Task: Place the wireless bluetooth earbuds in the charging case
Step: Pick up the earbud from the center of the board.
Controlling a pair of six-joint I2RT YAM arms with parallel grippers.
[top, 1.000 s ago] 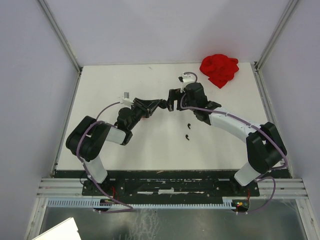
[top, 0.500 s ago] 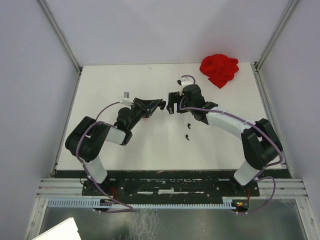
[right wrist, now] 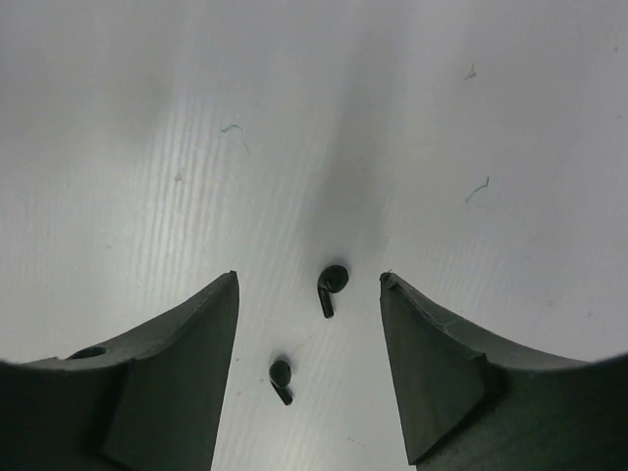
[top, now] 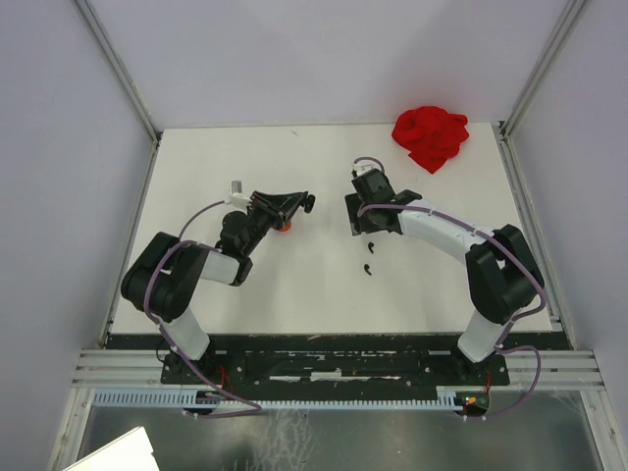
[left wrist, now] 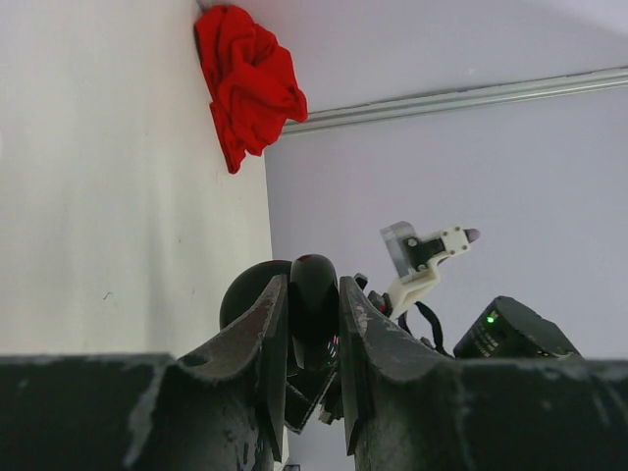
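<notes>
Evidently No Earbud Seated Yet

Grips a glossy black charging case point(left wrist: 312, 304) with the left gripper point(top: 292, 204), fingers pinched tight on its sides, raised above the table point(top: 196, 177) left of centre. Hovers with the right gripper point(right wrist: 307, 285) just right of centre, jaws spread wide, nothing between them. Leaves both black earbuds point(right wrist: 332, 283) loose on the table, right of centre and toward the near edge: one below the gap between the open fingers, the other point(right wrist: 281, 373) near it but not touching.

Looks like an early stage: case in hand, no earbud lifted, none visible inside. Cannot tell whether the case's lid stands open. Probably calls for a pinch on one earbud, a carry across to the case and a seating, then the same for the second.

Works on a plain white matt surface with a few faint threads and specks. Sits boxed in by pale lilac panels point(top: 59, 196) on metal framing point(top: 118, 69). Shows a crumpled red cloth point(top: 430, 137) in the far right corner, well apart from the rest.
</notes>
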